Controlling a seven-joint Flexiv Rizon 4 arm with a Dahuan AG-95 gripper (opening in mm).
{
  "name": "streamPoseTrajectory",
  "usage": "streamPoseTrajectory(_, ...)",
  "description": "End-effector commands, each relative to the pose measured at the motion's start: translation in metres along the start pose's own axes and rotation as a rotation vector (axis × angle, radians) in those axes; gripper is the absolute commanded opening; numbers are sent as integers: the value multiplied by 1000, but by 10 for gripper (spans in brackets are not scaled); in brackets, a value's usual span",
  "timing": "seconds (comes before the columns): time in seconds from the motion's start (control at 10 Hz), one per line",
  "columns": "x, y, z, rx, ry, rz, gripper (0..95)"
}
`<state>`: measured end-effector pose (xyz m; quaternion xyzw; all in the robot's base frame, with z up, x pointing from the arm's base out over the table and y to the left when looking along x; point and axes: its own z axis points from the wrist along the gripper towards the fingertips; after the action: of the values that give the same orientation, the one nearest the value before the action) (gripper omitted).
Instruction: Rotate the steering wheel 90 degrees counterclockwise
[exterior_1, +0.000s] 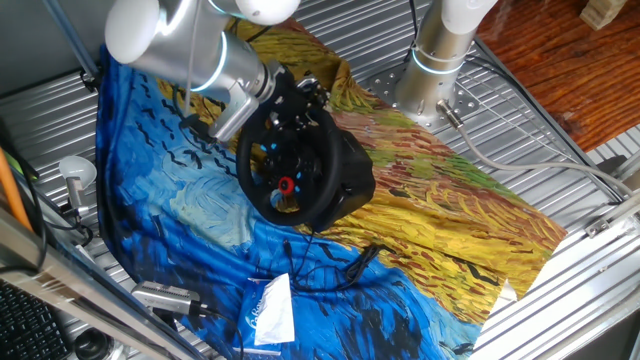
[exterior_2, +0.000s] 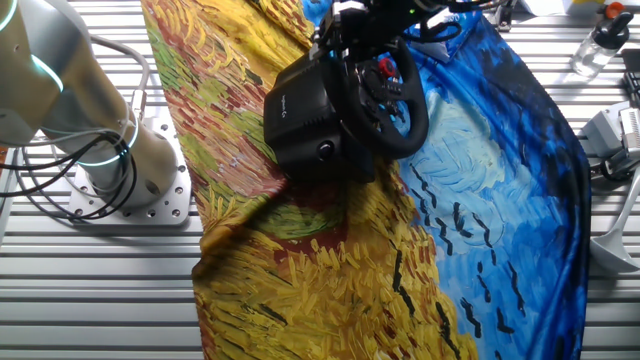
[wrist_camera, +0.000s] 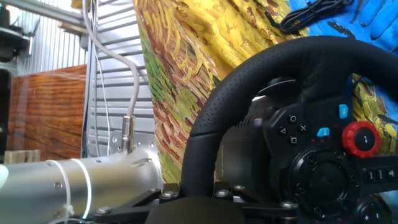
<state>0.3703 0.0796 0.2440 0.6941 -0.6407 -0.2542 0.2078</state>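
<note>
A ribbed metal table (exterior_1: 540, 300) is draped with a painted cloth (exterior_1: 440, 210) in swirling blue and wheat yellow. The black steering wheel (exterior_1: 290, 165) stands on its bulky base (exterior_2: 305, 115) mid-cloth. The gripper (exterior_1: 290, 95) sits at the wheel's upper rim; it is mostly closed. Wooden flooring (exterior_1: 560, 60) lies beyond.

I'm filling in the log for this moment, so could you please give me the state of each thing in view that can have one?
steering wheel: standing on its base, gripper at its upper rim.
gripper: at the wheel's rim; mostly closed.
cable: lying loose on the cloth.
cloth: spread over the table, wrinkled.
plastic bag: lying flat on the cloth.
</note>
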Motion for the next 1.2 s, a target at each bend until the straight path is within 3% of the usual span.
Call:
streamPoseTrajectory(0.1,1,0,0,5,7,-14,0)
streamPoseTrajectory(0.5,5,0,0,11,52,-44,0)
streamPoseTrajectory(0.8,8,0,1,37,60,-59,0)
streamPoseTrajectory(1.2,13,0,1,50,80,-75,0)
